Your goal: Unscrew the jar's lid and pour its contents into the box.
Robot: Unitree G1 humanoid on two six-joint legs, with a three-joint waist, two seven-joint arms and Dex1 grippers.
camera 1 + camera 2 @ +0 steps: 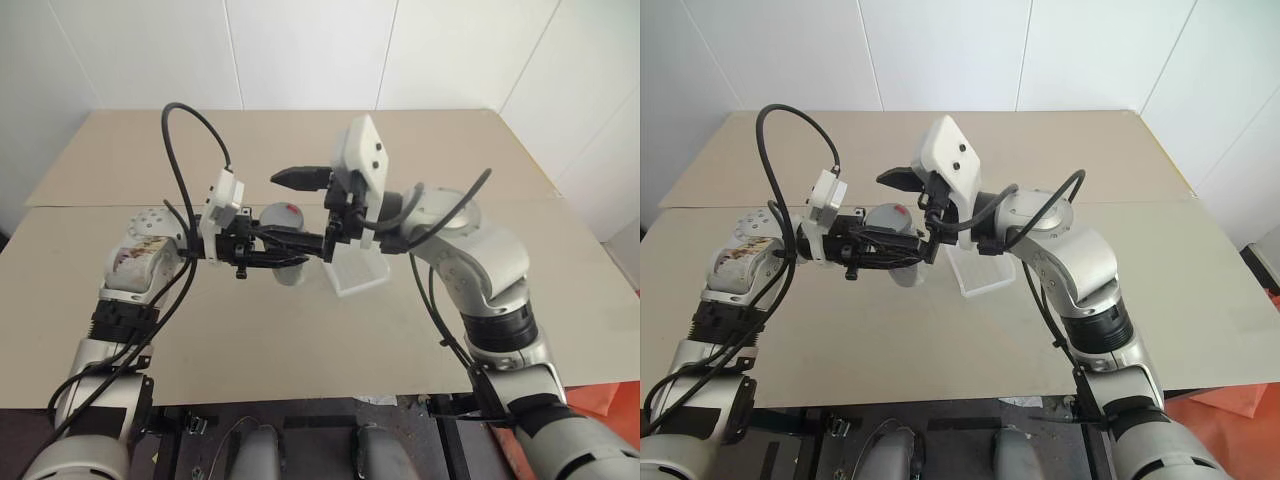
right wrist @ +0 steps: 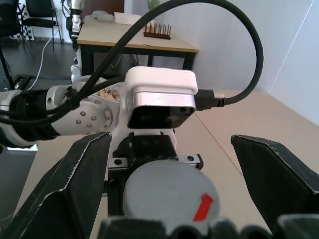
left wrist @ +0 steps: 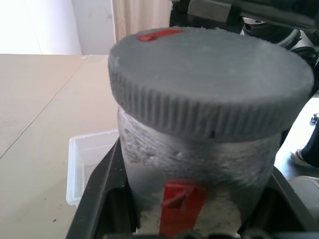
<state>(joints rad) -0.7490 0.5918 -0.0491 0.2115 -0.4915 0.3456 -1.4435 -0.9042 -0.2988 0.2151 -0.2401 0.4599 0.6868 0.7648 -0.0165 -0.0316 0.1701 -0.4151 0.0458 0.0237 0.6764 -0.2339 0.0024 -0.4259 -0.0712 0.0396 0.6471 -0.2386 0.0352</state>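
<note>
A: Item one, left hand [image 1: 285, 246]?
B: Clenched on the jar [image 3: 199, 164], fingers either side of its body, held above the table [image 1: 300, 330].

A: Jar's condition?
B: Upright, grey lid [image 3: 209, 84] on, red marks on lid and body.

A: Item two, box [image 1: 358, 270]?
B: Clear tray on the table, just beside the jar, to its right.

A: Item three, right hand [image 2: 169, 184]?
B: Released, fingers spread wide, one either side of the lid, not touching it.
</note>
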